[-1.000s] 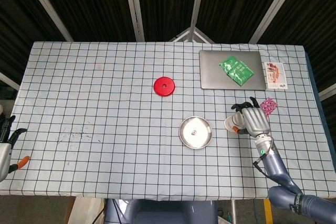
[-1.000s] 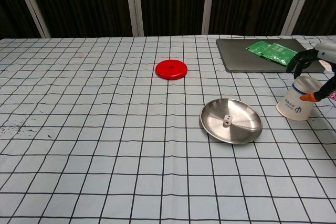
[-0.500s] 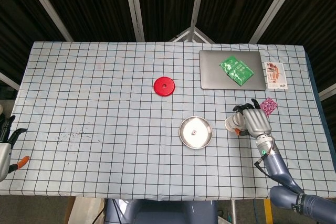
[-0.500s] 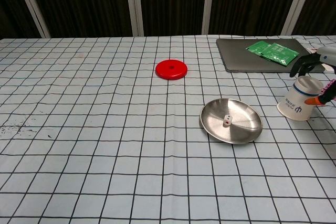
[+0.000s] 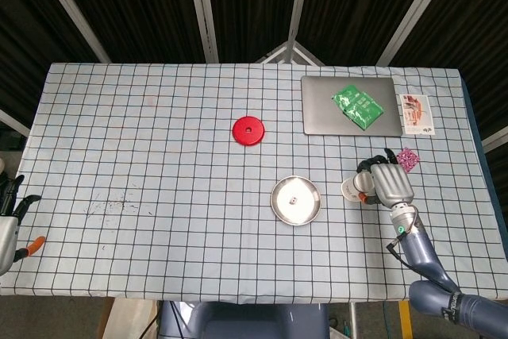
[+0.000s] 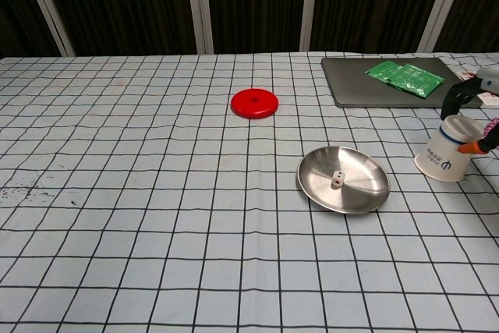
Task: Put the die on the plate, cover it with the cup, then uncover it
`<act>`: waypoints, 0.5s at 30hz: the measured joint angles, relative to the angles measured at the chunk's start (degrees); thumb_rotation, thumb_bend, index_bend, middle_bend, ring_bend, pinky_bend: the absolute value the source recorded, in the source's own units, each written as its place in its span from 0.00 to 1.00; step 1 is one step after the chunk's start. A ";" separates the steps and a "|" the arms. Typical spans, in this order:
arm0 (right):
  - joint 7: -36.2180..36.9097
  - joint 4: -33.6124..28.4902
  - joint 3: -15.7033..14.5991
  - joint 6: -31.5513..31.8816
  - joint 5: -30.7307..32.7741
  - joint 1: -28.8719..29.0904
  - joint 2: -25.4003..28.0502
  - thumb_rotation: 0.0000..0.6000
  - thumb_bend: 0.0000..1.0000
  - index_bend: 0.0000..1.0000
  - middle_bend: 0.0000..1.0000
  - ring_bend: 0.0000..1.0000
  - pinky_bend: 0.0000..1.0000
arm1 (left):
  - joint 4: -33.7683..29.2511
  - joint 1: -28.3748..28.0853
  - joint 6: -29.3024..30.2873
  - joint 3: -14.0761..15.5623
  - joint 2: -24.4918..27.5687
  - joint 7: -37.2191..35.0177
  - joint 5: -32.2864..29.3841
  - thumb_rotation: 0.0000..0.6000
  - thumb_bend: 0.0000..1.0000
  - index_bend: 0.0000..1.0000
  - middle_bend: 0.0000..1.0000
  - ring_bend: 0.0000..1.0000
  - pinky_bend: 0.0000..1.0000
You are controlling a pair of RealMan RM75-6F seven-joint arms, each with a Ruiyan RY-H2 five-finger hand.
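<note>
Your right hand [image 5: 389, 184] grasps the upside-down cup [image 6: 446, 157], fingers wrapped over its top; the cup stands tilted on the table [image 5: 159, 156], well to the right of the plate [image 6: 366, 193]. The die [image 6: 337, 179] lies in the plate's middle. Your left hand [image 5: 9, 216] hangs at the table's left edge, fingers released and spread.

We saw a table [image 5: 159, 156] with a checked cloth. On it lay a red disc [image 5: 248, 131], a shiny plate [image 5: 296, 201], a white cup [image 6: 446, 157] upside down, and a gray tray [image 5: 351, 106].
</note>
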 measured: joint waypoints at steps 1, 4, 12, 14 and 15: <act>0.02 -0.05 -0.07 0.01 -0.10 -0.02 0.02 1.00 0.23 0.42 0.35 0.21 0.00 | 0.00 -0.02 -0.02 0.03 -0.03 0.06 0.05 1.00 0.23 0.27 0.00 0.00 0.13; 0.20 -0.21 -0.12 0.04 -0.27 -0.04 0.02 1.00 0.23 0.42 0.35 0.21 0.00 | -0.03 -0.06 -0.10 0.06 -0.08 0.19 0.04 1.00 0.23 0.27 0.00 0.00 0.13; 0.38 -0.25 -0.01 0.91 -0.84 -0.13 -0.07 1.00 0.23 0.46 0.39 0.24 0.00 | -0.01 -0.06 -0.12 0.09 -0.03 0.05 0.05 1.00 0.23 0.27 0.00 0.00 0.13; 0.34 -0.09 0.04 1.10 -0.94 -0.13 -0.16 1.00 0.24 0.47 0.41 0.25 0.00 | 0.00 -0.09 -0.16 0.11 -0.03 0.06 0.09 1.00 0.23 0.27 0.00 0.00 0.13; 0.32 -0.03 0.03 1.09 -0.93 -0.13 -0.20 1.00 0.25 0.47 0.41 0.26 0.00 | 0.00 -0.10 -0.18 0.11 -0.04 0.06 0.09 1.00 0.23 0.27 0.00 0.00 0.13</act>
